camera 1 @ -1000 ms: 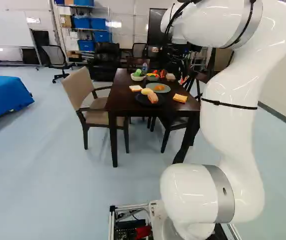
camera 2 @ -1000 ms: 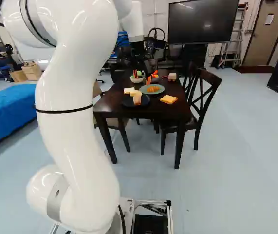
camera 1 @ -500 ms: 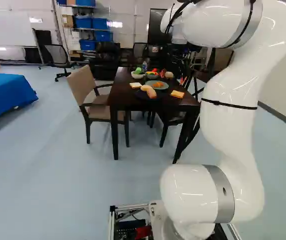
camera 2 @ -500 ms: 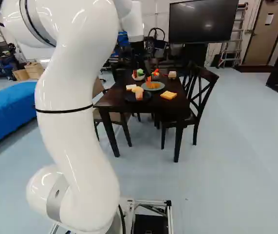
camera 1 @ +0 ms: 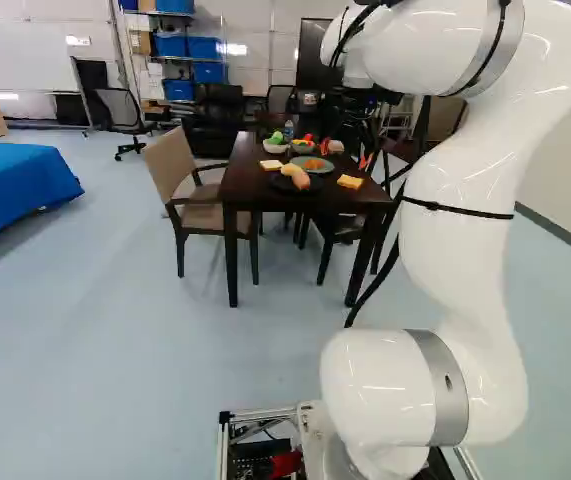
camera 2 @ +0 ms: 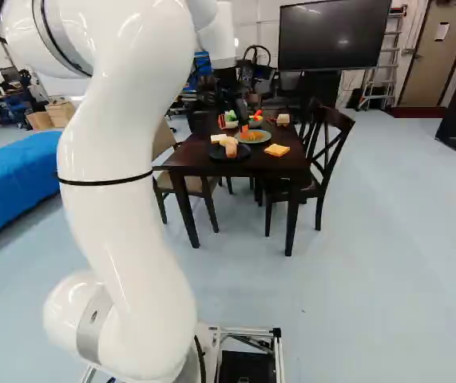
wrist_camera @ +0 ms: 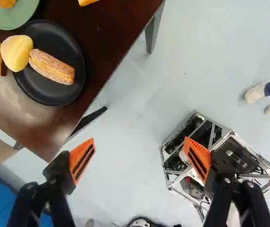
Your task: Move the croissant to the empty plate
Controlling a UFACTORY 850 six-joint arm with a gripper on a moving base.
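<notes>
- Croissant [camera 2: 252, 136] sits on the green plate [camera 2: 266, 139], on the dark counter [wrist_camera: 108, 28].
- Claw [wrist_camera: 138, 142] is wide, nothing between its orange pads [wrist_camera: 82, 158]; it's out over the floor [wrist_camera: 125, 113] beside the counter corner.
- Handling guess: light, either soft and flaky or a firm toy. Not slippery, but the curve could roll. Easy squeeze.
- Grab point: across the thick middle, one pad per long side, down low. Tips would bend or snap off; watch the plate rim.
- Base views give the whole green plate and the bowls [camera 1: 275, 147] behind it. Wrist view cuts that plate off, shows only a bit of what's probably the croissant.
- Wrist view alone gives claw state, plus sugar on the long roll [wrist_camera: 52, 67] beside the round bun [wrist_camera: 16, 53].
- Black plate [wrist_camera: 49, 97] is occupied; can't spot an empty one anywhere.
</notes>
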